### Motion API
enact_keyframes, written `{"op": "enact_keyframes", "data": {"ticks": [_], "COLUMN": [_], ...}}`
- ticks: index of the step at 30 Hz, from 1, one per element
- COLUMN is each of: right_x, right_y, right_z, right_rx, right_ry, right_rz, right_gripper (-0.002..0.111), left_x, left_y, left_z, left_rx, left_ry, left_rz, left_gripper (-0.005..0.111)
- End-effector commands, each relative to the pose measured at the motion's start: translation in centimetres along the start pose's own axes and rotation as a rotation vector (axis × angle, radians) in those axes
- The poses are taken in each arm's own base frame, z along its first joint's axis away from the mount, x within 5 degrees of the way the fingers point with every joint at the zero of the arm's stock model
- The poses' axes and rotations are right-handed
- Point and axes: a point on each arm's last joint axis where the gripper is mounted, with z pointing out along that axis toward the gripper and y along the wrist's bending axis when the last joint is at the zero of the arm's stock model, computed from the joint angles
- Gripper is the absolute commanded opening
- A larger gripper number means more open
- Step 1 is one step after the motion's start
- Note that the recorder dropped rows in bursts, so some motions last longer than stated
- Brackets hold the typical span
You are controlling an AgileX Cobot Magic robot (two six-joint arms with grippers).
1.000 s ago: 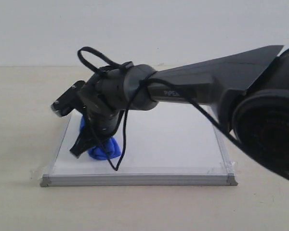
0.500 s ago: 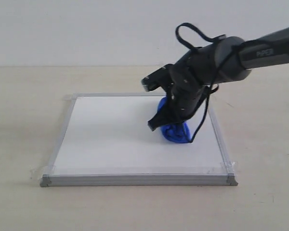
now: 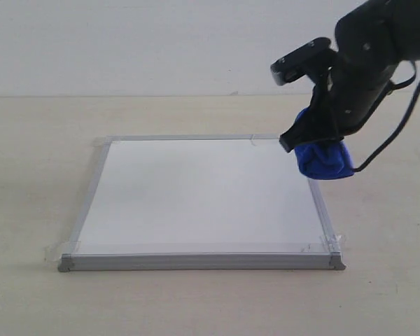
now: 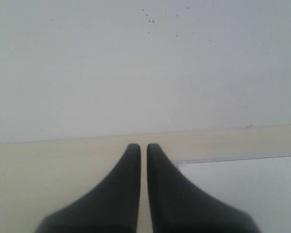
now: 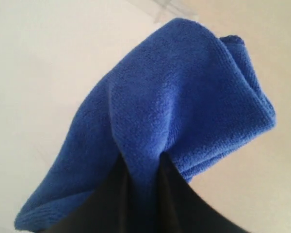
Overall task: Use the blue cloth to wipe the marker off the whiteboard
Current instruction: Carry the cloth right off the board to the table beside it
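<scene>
The whiteboard (image 3: 196,196) lies flat on the table, and its white face shows no red marker line in any view. My right gripper (image 3: 315,150) is shut on the blue cloth (image 3: 324,160), which hangs bunched above the board's far right corner, lifted off the surface. The right wrist view is filled by the blue cloth (image 5: 165,121), pinched between the two dark fingers (image 5: 177,194). My left gripper (image 4: 143,148) is out of the exterior view; its fingers stand almost together with nothing between them, over the table beside a corner of the whiteboard (image 4: 242,179).
The board rests on a beige table (image 3: 35,175) that runs back to a pale wall (image 3: 161,42). Clear tape (image 3: 330,241) holds the board's corners. A black cable (image 3: 399,133) loops off the right arm.
My right arm has swept the cloth from the board's left side across to the right, then lifted it off near the far right corner.
</scene>
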Motion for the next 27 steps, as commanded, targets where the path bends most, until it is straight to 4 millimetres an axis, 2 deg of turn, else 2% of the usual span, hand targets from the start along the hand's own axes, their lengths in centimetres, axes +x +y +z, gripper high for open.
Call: {"op": "enact_keyframes", "data": {"ticks": [1, 6, 10, 15, 24, 27], "right_x": [0.8, 2.5, 3.9, 5.8, 6.2, 6.3], "right_y": [-2.0, -2.6, -3.8, -4.9, -3.7, -3.6], "right_z": [-2.3, -0.8, 0.8, 2.9, 6.8, 7.5], "right_rx": [-0.022, -0.024, -0.007, -0.009, -0.063, -0.066], "right_ry": [0.006, 0.022, -0.029, 0.026, 0.019, 0.019], "right_rz": [-0.010, -0.105, -0.076, -0.060, -0.095, -0.108], "right_gripper": [0.000, 0.000, 0.000, 0.000, 0.000, 0.000], "left_x": [-0.1, -0.1, -0.1, -0.1, -0.1, -0.1], "left_y": [0.0, 0.0, 0.0, 0.0, 0.0, 0.0], "left_z": [0.0, 0.0, 0.0, 0.0, 0.0, 0.0], "left_rx": [0.002, 0.002, 0.002, 0.002, 0.002, 0.002], "left_ry": [-0.001, 0.001, 0.001, 0.001, -0.001, -0.001], "left_rz": [-0.012, -0.012, -0.012, -0.012, -0.012, -0.012], "left_gripper": [0.004, 0.004, 0.004, 0.004, 0.004, 0.004]}}
